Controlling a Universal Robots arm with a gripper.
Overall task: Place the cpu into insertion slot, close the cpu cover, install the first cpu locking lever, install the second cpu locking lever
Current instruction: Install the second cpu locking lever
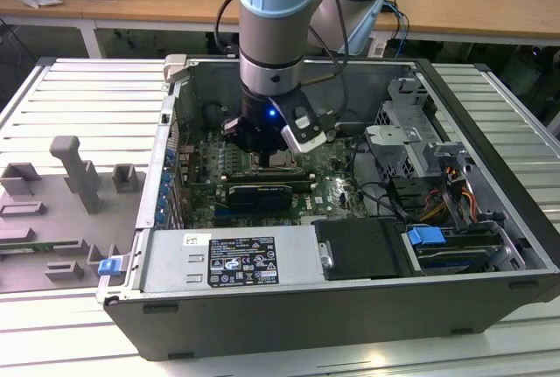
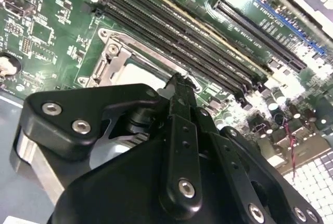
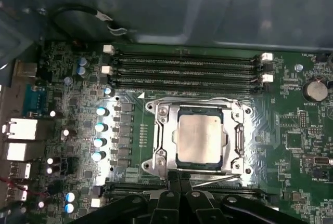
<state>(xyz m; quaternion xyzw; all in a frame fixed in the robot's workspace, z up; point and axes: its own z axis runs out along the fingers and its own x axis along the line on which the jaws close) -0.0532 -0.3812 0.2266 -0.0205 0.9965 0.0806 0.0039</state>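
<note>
The cpu, a square chip with a silvery top, lies flat in its socket on the green motherboard. The cpu cover, a silvery metal frame, lies down around it, so the chip shows through the opening. A thin wire lever runs along the socket's side by the memory slots. My gripper is shut, its black fingertips together at that same edge of the socket, with nothing seen between them. In the second wrist view the gripper stands over the cover and a pale patch of the cpu. In the exterior view the gripper is low inside the open computer case.
Black memory slots run beside the socket, and a row of blue-topped capacitors stands on another side. The case walls close in all around. A power supply, a drive cage and cables fill the case. A grey fixture stands outside.
</note>
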